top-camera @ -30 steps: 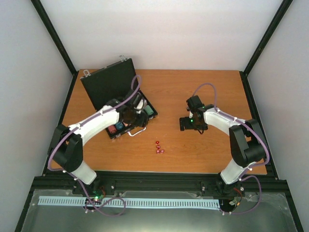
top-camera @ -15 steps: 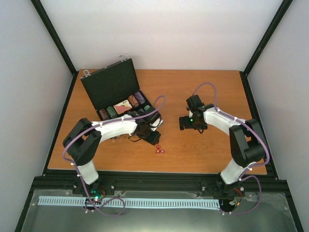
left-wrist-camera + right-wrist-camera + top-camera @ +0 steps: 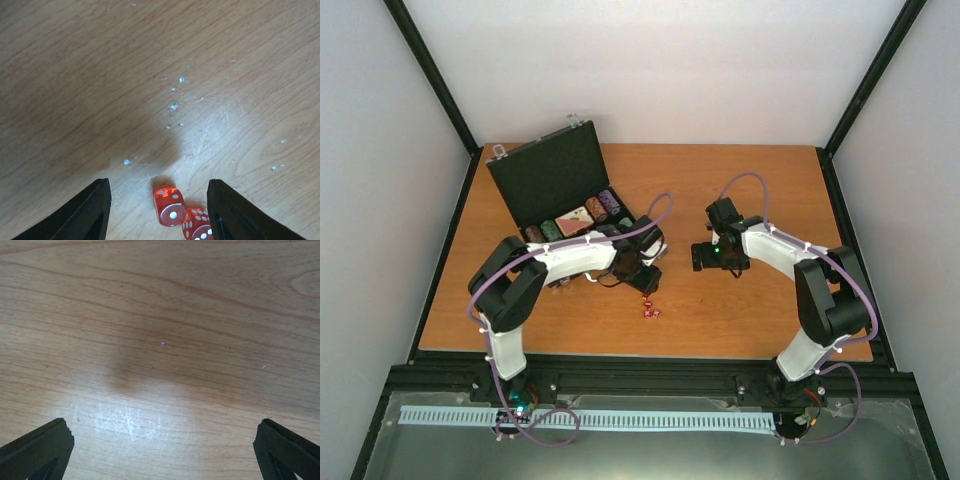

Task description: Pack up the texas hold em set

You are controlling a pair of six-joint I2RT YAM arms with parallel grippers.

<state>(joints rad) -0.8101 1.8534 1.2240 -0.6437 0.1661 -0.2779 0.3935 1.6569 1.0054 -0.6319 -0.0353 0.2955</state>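
Observation:
The black briefcase (image 3: 545, 178) stands open at the back left, its lid up, with poker-chip stacks (image 3: 603, 207) and a card box (image 3: 575, 217) in its tray. Small red dice (image 3: 650, 310) lie on the table in front of it. My left gripper (image 3: 648, 285) is open just above them. In the left wrist view two red dice (image 3: 170, 206) lie on the wood between the black fingertips (image 3: 90, 212), untouched. My right gripper (image 3: 712, 256) is open and empty over bare wood at mid table; its fingertips (image 3: 40, 450) show at the bottom corners of the right wrist view.
The wooden table (image 3: 720, 190) has black frame rails along its sides and a front rail. White walls enclose the cell. The left arm's cable arches over the briefcase's front right corner.
My left arm has swung from over the briefcase tray to the right and forward, and now hovers above the dice. The right arm has not moved.

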